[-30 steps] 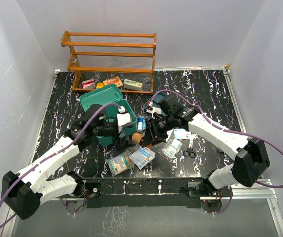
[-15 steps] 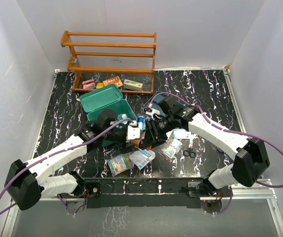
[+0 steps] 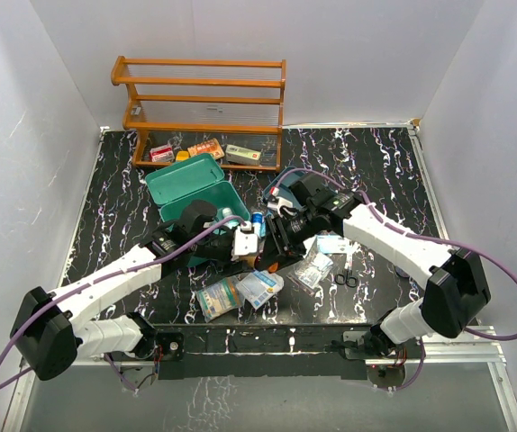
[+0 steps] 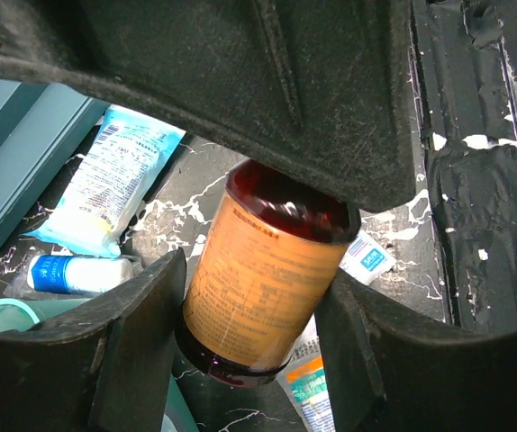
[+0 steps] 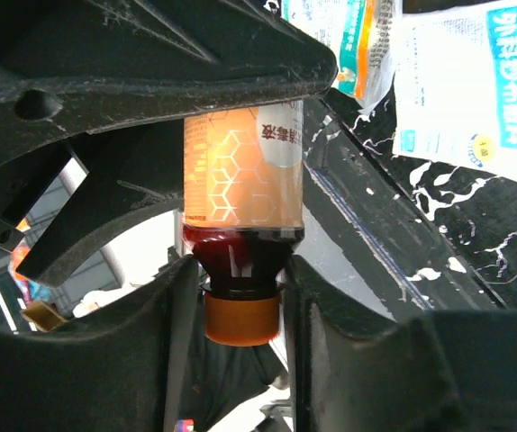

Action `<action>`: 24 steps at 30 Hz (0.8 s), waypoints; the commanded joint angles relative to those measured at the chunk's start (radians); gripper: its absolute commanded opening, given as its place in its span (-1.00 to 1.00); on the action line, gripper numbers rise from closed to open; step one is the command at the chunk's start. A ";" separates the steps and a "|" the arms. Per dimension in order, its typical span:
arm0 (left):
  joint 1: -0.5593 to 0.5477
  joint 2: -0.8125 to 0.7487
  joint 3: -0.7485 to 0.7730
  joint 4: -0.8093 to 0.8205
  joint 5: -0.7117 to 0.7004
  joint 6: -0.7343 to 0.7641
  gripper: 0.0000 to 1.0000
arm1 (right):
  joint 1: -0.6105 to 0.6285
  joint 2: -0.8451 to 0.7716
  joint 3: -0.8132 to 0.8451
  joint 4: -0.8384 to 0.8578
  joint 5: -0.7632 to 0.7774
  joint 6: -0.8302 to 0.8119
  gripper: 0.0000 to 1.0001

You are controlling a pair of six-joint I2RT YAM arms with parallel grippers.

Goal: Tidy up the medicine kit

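Standing left of centre on the black marbled counter (image 3: pixel 385 171), just in front of the orange wooden rack (image 3: pixel 200 97): medicine kit (image 3: pixel 186 175), teal, rounded corners. Its near part is covered by the left arm (image 3: pixel 119 270).

Item: amber bottle (image 4: pixel 263 270), orange label, orange cap (image 5: pixel 240 319). It is raised between the two arms, just right of the kit, and is seen cap-down in the right wrist view.

Right end effector (image 5: pixel 239 270): fingers on either side of the bottle's dark neck just above the cap, opening to let it go.

Left end effector (image 4: pixel 251 301): one finger on each side of the bottle's labelled body, both seeming to touch it. Whether they are squeezing it or only lying against it cannot be told.

Right arm (image 3: pixel 394 238): reaches in from the right and meets the left arm at the bottle.

Loose stock on the counter:
- small blue-and-white bottle (image 3: pixel 257 223), lying just right of the kit
- pale blue sachet (image 4: pixel 105 180), flat, near that small bottle
- two printed packets (image 3: pixel 218 297) (image 3: pixel 260 286), side by side near the front edge
- clear-wrapped packet (image 3: pixel 312 268), right of those
- scissors (image 3: pixel 346 275), further right

Rack contents: several small boxes (image 3: pixel 206 149) on the lowest shelf; their labels are too small to read.
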 commanded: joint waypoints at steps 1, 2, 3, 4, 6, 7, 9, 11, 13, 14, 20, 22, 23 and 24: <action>-0.006 -0.018 0.006 0.071 0.053 -0.035 -0.18 | -0.015 -0.018 0.077 0.048 0.036 0.029 -0.08; -0.006 -0.026 0.000 0.079 0.044 -0.054 -0.18 | -0.024 -0.026 0.083 0.048 0.056 0.034 -0.01; -0.006 -0.037 -0.007 0.093 0.034 -0.076 -0.18 | -0.034 -0.036 0.090 0.050 0.077 0.039 0.05; -0.006 -0.050 -0.018 0.110 0.019 -0.104 -0.18 | -0.047 -0.047 0.095 0.055 0.102 0.047 0.11; -0.006 -0.077 -0.039 0.147 -0.012 -0.169 -0.16 | -0.066 -0.076 0.106 0.077 0.164 0.068 0.21; -0.006 -0.091 -0.049 0.159 -0.031 -0.202 -0.16 | -0.077 -0.091 0.111 0.101 0.196 0.085 0.24; -0.006 -0.117 -0.069 0.192 -0.099 -0.274 -0.18 | -0.093 -0.132 0.116 0.147 0.268 0.128 0.26; -0.005 -0.154 -0.096 0.244 -0.196 -0.379 -0.20 | -0.101 -0.173 0.116 0.199 0.362 0.173 0.27; -0.004 -0.196 -0.120 0.282 -0.265 -0.453 -0.22 | -0.101 -0.213 0.105 0.256 0.447 0.212 0.27; -0.003 -0.215 -0.126 0.298 -0.294 -0.498 -0.24 | -0.102 -0.231 0.096 0.284 0.490 0.228 0.27; -0.002 -0.308 -0.129 0.322 -0.436 -0.696 -0.32 | -0.101 -0.272 0.035 0.355 0.545 0.290 0.27; 0.000 -0.330 -0.120 0.314 -0.527 -0.786 -0.32 | -0.101 -0.269 0.019 0.352 0.540 0.300 0.26; 0.000 -0.340 -0.112 0.301 -0.581 -0.828 -0.32 | -0.101 -0.269 0.011 0.350 0.538 0.305 0.26; 0.000 -0.347 -0.103 0.280 -0.650 -0.882 -0.32 | -0.101 -0.267 0.003 0.349 0.539 0.310 0.25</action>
